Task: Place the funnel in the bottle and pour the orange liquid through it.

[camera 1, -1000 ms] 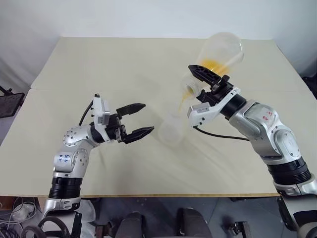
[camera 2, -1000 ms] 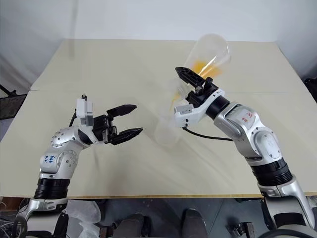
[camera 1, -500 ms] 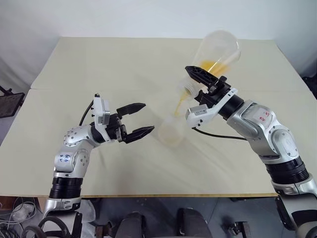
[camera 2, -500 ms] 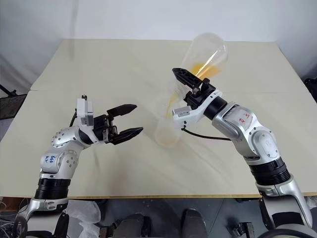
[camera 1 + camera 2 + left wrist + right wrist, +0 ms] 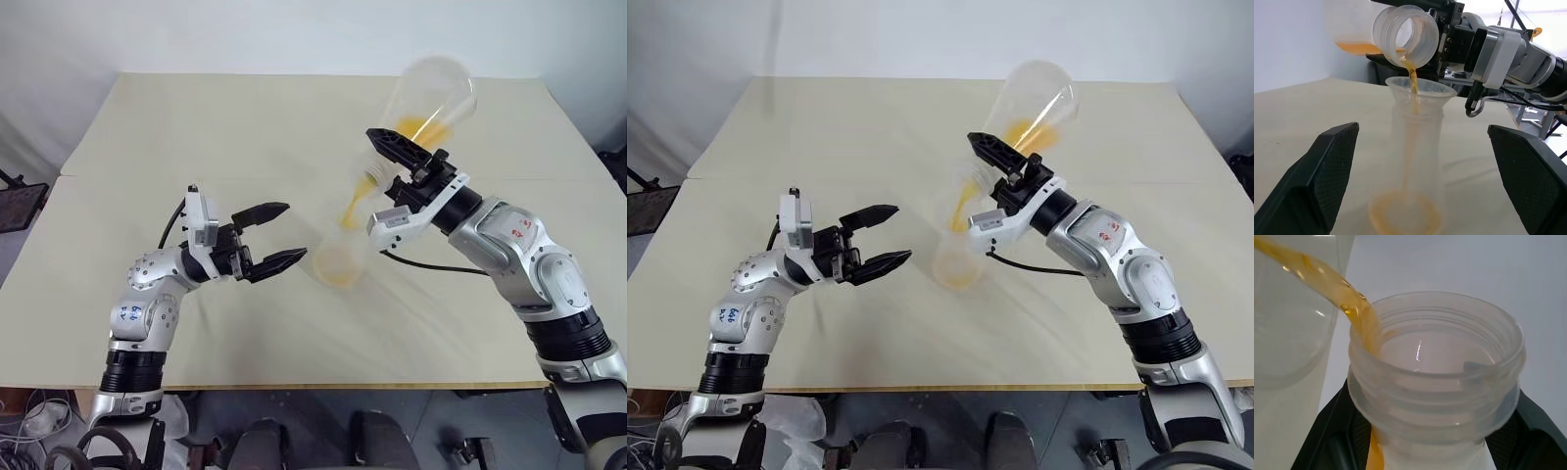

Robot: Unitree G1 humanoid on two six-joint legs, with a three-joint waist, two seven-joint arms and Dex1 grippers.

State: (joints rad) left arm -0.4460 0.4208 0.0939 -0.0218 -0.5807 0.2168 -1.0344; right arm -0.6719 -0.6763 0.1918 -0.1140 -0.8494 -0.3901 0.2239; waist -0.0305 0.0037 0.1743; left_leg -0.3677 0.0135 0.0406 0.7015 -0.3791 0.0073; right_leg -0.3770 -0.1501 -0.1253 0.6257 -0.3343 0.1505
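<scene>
**A:** From your head camera, what are your fingers doing?

**B:** My right gripper is clamping tight on the neck of a clear tapered container, and I am tipping it down toward the bottle. The bottle is standing in the middle of the table, between my two arms. The orange liquid is falling in a thin stream into it. My left gripper is hovering just beside the bottle, with its fingers spread wide and holding nothing.

**A:** And from the left wrist?

**B:** The funnel is sitting in the bottle's neck and is catching the stream. An orange pool is gathering at the bottom. My two fingers are standing on either side of the bottle, apart from it.

**A:** From the right wrist?

**B:** The threaded mouth is lying between my black fingers, and the liquid is running over its rim.

**A:** What could go wrong?

**B:** I am thinking the bottle is light and nobody is holding it. If I am tipping too fast, the funnel could overflow, or the stream could miss its small rim. If the mouth is bumping the funnel, all could fall over
</scene>
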